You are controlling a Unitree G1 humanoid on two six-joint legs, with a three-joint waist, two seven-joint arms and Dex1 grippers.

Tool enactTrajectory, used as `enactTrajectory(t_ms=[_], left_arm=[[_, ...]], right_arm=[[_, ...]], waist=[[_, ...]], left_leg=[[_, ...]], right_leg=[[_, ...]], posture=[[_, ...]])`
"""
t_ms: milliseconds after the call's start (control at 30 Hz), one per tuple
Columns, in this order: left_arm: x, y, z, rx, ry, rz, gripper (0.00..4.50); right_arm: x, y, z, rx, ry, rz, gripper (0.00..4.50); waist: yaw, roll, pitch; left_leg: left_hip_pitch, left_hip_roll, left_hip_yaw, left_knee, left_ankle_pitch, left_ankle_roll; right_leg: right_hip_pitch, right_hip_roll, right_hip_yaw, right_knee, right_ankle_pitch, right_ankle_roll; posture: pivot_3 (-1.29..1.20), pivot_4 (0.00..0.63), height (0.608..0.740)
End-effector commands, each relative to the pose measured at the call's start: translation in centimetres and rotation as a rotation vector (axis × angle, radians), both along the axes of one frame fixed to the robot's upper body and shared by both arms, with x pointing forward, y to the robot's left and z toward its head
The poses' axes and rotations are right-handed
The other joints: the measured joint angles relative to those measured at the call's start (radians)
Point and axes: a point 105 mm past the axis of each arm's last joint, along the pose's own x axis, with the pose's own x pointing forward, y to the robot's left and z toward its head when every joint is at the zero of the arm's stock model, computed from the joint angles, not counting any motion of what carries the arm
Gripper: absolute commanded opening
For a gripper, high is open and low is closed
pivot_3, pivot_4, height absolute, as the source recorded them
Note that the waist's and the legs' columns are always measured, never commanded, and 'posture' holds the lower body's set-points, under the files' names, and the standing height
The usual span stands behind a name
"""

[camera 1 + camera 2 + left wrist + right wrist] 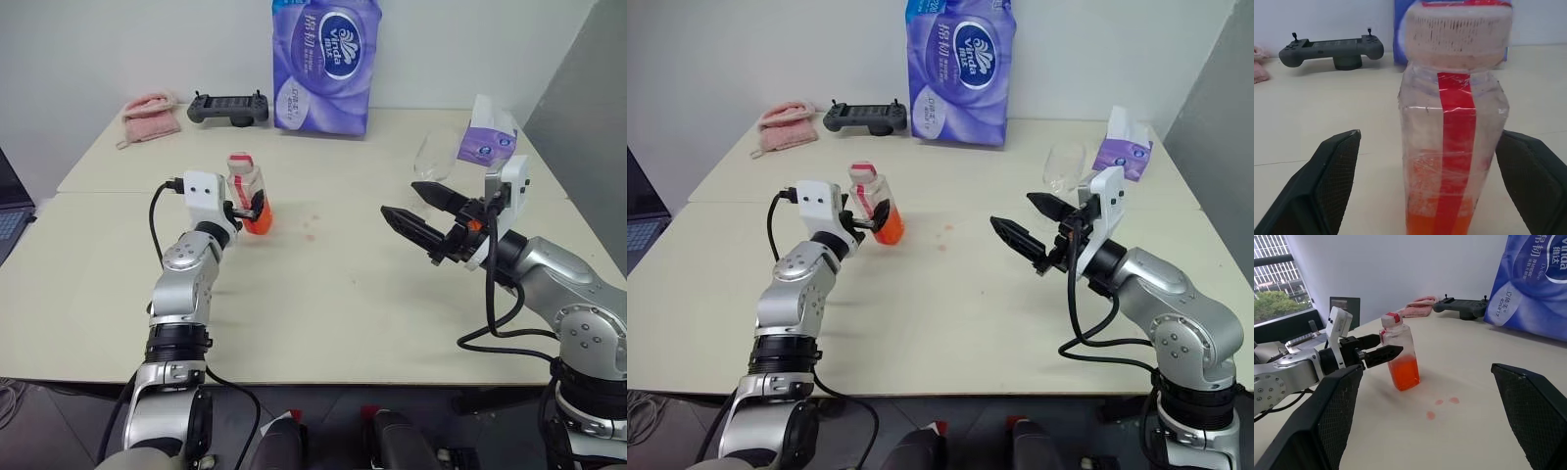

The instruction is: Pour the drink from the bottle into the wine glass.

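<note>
Head stereo pair looks fwd and down over the pale beige table (323,323) from above, both eyes sharing nearly the same scene. Left wrist cam sits v. close behind the small clear plastic bottle with red-striped label (1454,142), facing the back wall. Right wrist cam looks across the table from further off, sharing that bottle w/ the others.

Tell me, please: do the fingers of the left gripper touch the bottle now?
Apart. In the left wrist view the bottle stands between the left gripper's open fingers, with bare table visible on both sides of it.
</note>
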Motion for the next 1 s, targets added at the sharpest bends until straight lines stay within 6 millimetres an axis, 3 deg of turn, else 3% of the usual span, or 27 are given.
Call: enactTrajectory(t_ms=[33,600,867,1000], left_arm=[[0.7,-0.4,2.0,0.019,-0.072,-0.025,4.49],[1.7,-1.4,2.2,0.002,-0.085,-0.086,4.49],[1.8,-1.8,2.7,-0.013,-0.111,-0.094,2.02],[1.7,-1.4,2.6,-0.016,-0.110,-0.079,1.82]], right_arm=[[-0.4,-0.1,1.2,0.002,-0.063,-0.006,4.50],[-0.3,-0.4,1.3,0.002,-0.067,-0.027,4.50],[-0.3,-0.3,1.1,0.004,-0.063,-0.027,4.50],[-0.3,-0.3,1.1,0.003,-0.064,-0.027,4.50]], waist=[[0.000,0.000,0.000],[-0.001,0.000,0.000],[0.000,0.000,0.000],[0.000,0.000,0.000]], left_leg=[[0.000,0.000,0.000,0.000,0.000,0.000],[0.000,0.000,0.000,0.000,0.000,0.000],[-0.001,0.000,0.000,0.000,0.000,0.000],[-0.001,0.000,0.000,0.000,0.000,0.000]], right_leg=[[0.000,0.000,0.000,0.000,0.000,0.000],[0.000,0.000,0.000,0.000,0.000,0.000],[-0.001,0.000,0.000,0.000,0.000,0.000],[-0.001,0.000,0.000,0.000,0.000,0.000]], posture=[[0.00,0.150,0.740],[0.00,0.150,0.740],[0.00,0.150,0.740],[0.00,0.150,0.740]])
